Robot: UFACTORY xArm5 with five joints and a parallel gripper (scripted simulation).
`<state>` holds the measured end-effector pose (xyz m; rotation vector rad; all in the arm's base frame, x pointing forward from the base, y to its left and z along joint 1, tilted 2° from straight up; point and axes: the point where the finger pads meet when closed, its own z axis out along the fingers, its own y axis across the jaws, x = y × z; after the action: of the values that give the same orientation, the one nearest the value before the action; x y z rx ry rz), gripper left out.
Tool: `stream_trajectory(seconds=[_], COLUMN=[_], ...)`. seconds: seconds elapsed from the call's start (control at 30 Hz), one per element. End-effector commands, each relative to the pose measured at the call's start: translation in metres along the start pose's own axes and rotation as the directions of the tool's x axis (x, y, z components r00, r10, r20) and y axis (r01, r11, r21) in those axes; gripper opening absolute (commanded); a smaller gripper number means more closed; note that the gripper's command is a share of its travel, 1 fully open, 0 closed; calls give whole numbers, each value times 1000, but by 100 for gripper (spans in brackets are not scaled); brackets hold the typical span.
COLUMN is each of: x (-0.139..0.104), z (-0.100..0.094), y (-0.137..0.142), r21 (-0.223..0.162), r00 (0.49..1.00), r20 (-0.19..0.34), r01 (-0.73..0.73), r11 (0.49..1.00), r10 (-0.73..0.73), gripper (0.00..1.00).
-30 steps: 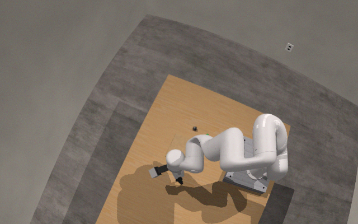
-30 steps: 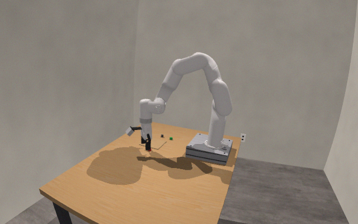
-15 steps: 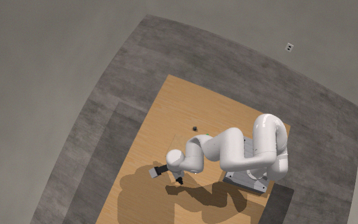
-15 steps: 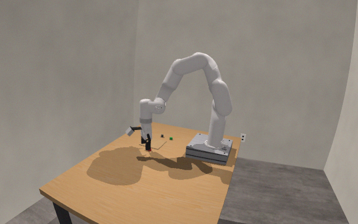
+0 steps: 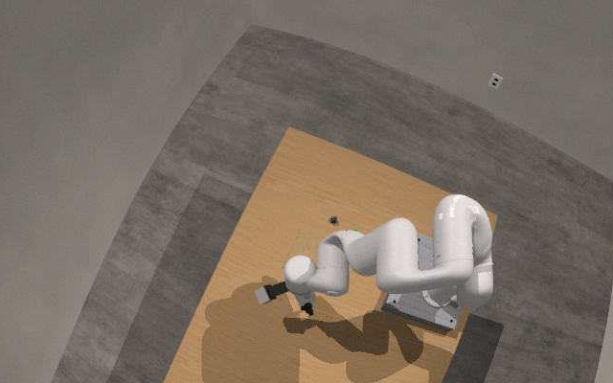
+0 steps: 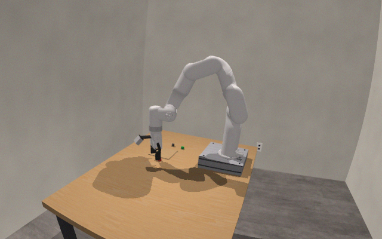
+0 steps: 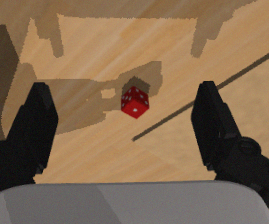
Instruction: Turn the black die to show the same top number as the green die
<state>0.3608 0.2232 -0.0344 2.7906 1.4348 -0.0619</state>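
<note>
The black die (image 5: 333,219) (image 6: 173,144) lies on the table beyond the mat (image 5: 302,243) (image 7: 259,102). The green die (image 6: 182,147) lies near it and is mostly hidden by the arm in the top view. The numbers on top of both are too small to tell. The red die (image 7: 135,102) lies on the table just off a corner of the mat; a face with one pip shows towards the wrist camera. My gripper (image 6: 155,156) (image 7: 124,99) is open and low above the red die, which shows between the widely spread fingers with gaps on both sides.
The arm's grey base box (image 5: 421,311) (image 6: 221,164) stands at the table's edge. The arm and its shadows cover part of the table (image 5: 292,168) (image 6: 128,209). The camera block (image 5: 262,295) (image 6: 138,140) sticks out sideways from the wrist.
</note>
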Motion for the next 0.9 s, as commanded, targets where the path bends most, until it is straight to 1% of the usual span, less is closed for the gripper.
stream_trajectory(seconds=[0.0,0.1,0.17,0.23,0.43,0.5,0.6,0.67,0.73,0.87], x=[1,1,1,1,1,1,1,1,1,1], z=[-2,-8,-18,-32,-84,-84,-103,-110,-114,-114], y=[0,0,0,0,0,0,0,-1,-1,-1], r21=[-1,-1,-1,-1,-1,-1,-1,-1,-1,-1], r00=[1000,1000,1000,1000,1000,1000,1000,1000,1000,1000], r20=[-3,-3,-3,-3,-3,-3,-3,-3,-3,-3], r01=[0,0,0,0,0,0,0,0,0,0], r11=[1000,1000,1000,1000,1000,1000,1000,1000,1000,1000], r10=[0,0,0,0,0,0,0,0,0,0], gripper=[100,100,100,100,100,100,100,100,100,100])
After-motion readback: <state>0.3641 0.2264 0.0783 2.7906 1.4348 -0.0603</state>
